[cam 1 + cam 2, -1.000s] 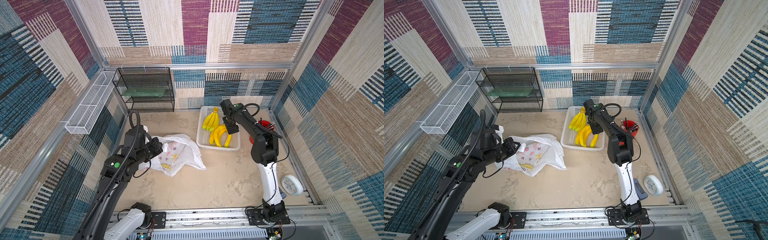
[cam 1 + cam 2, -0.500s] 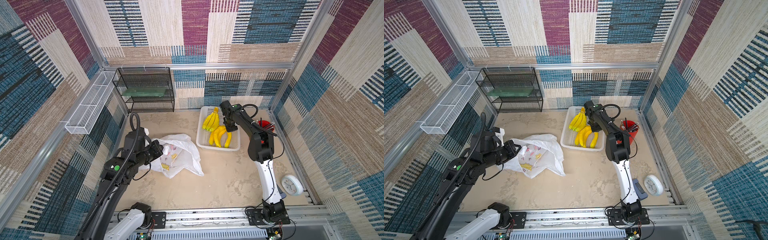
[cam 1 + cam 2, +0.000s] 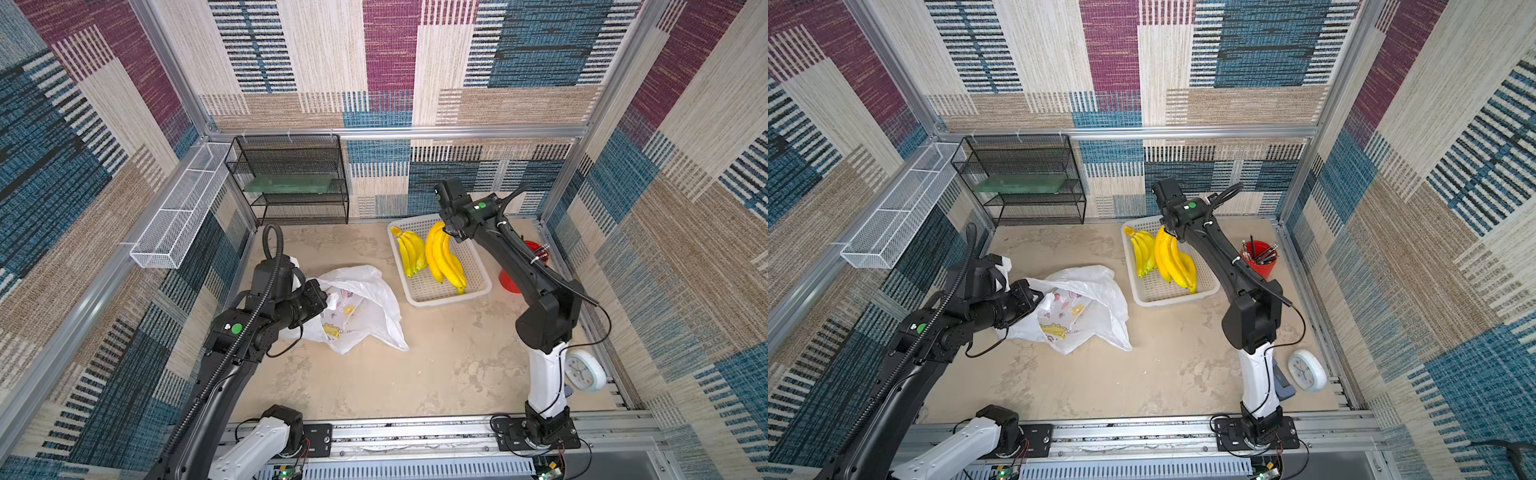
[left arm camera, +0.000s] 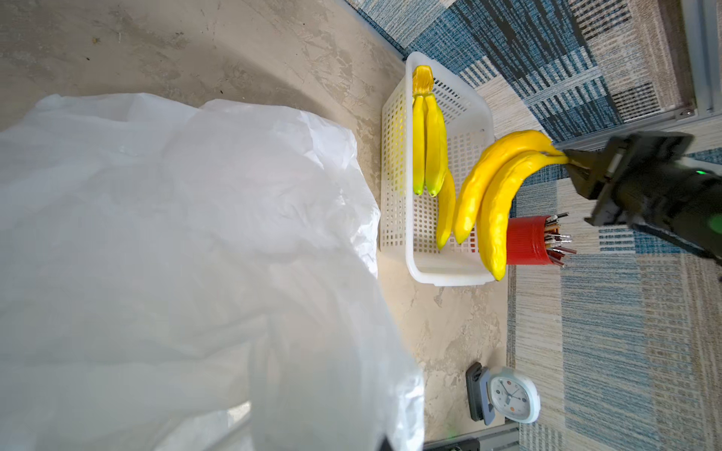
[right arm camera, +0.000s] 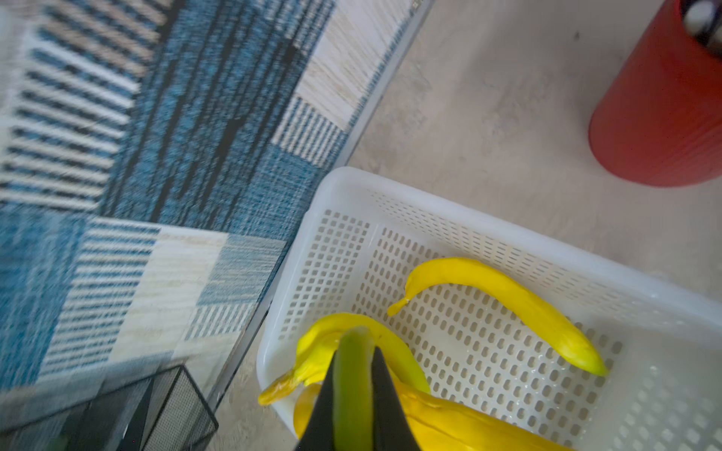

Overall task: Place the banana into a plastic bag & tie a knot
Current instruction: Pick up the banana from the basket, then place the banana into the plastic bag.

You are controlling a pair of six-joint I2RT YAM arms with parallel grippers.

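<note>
**Desk:** What do you have on screen, biggest first?

**Operator:** I see the beige table (image 3: 374, 386), with a black mesh rack (image 3: 291, 183) at the back wall. The plastic bag (image 3: 365, 307) lies crumpled on the left half of the table, cartoon prints showing. My left gripper (image 3: 322, 297) is closed on the bag's rim at the side away from the basket, and that edge is held well above the table. In my left wrist view the bag fills most of the picture.

**Desk:** And the fruit?

**Operator:** The white perforated basket (image 3: 432, 286) sits right of the bag, near it but apart. My right gripper (image 4: 574, 166) is clamped on the stem of a banana bunch (image 3: 442, 257). The bunch hangs from the gripper over the basket. I can't tell whether its tips are clear of the basket floor.

**Desk:** Anything else in the basket?

**Operator:** A second bunch (image 3: 411, 253) lies along the basket's side nearest the bag, and a loose banana (image 5: 508, 300) lies on the basket floor.

**Desk:** And outside it?

**Operator:** A red pencil cup (image 3: 1260, 259) stands just beyond the basket's right side. A small white clock (image 3: 584, 370) sits near the front right corner.
</note>
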